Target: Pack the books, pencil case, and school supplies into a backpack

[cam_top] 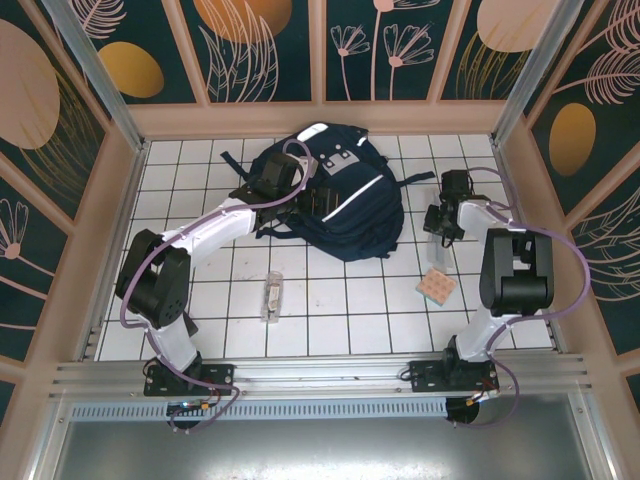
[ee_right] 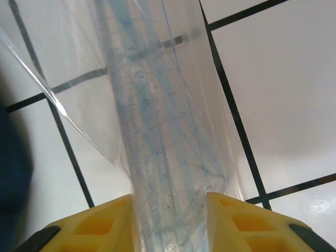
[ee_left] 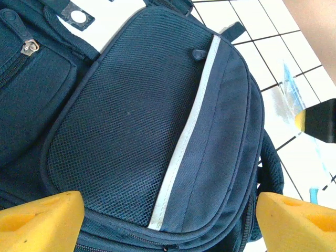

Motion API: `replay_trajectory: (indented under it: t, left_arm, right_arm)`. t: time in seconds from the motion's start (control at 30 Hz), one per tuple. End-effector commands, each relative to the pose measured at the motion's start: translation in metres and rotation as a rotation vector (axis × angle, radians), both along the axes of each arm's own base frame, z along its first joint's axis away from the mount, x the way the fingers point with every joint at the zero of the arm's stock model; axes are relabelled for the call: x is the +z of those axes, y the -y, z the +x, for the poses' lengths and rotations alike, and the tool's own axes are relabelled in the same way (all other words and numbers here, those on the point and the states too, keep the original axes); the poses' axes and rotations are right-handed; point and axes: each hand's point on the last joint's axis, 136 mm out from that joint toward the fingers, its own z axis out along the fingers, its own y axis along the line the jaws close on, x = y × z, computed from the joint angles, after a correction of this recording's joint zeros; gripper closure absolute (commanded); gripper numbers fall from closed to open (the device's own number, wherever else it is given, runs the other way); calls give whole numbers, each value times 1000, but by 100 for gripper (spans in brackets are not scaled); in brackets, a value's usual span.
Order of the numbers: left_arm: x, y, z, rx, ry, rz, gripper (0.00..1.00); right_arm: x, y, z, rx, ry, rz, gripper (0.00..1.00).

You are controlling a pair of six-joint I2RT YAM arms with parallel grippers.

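The navy backpack (cam_top: 345, 205) lies flat at the back middle of the tiled table, its mesh pocket and white stripe up (ee_left: 136, 121). My left gripper (cam_top: 305, 195) hovers open over that pocket (ee_left: 168, 215), its yellow fingers (ee_left: 42, 218) wide apart and holding nothing. A flat clear bluish pouch (ee_right: 157, 105) with rulers inside lies on the tiles right of the backpack (cam_top: 437, 250). My right gripper (ee_right: 170, 215) is shut on the pouch's middle, both pads against it (cam_top: 440, 228). The pencil case is in view on the tiles.
A pinkish-tan dotted pad (cam_top: 436, 287) lies near the right arm. A narrow clear oblong box (cam_top: 272, 296) sits on the tiles at front left of middle. Backpack straps (cam_top: 415, 180) trail toward the right gripper. Wooden walls (cam_top: 320, 118) enclose the table.
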Motion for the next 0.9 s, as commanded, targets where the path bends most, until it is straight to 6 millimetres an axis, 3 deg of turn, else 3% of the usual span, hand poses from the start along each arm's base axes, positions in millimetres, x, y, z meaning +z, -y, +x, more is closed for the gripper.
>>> replay_trajectory:
  t: [0.0, 0.37, 0.67, 0.87]
  left_arm:
    - [15, 1, 1, -5, 18, -14, 15]
    - [7, 6, -2, -23, -12, -29, 14]
    - [-10, 30, -3, -103, 80, 163, 16]
    - [-27, 50, -4, -156, 185, 387, 15]
  right_arm:
    - [22, -3, 0, -13, 18, 6, 100]
    - [30, -3, 2, -21, 35, 0, 100]
    - [95, -18, 13, -40, 256, 176, 100]
    - [115, -26, 8, -64, 366, 398, 100]
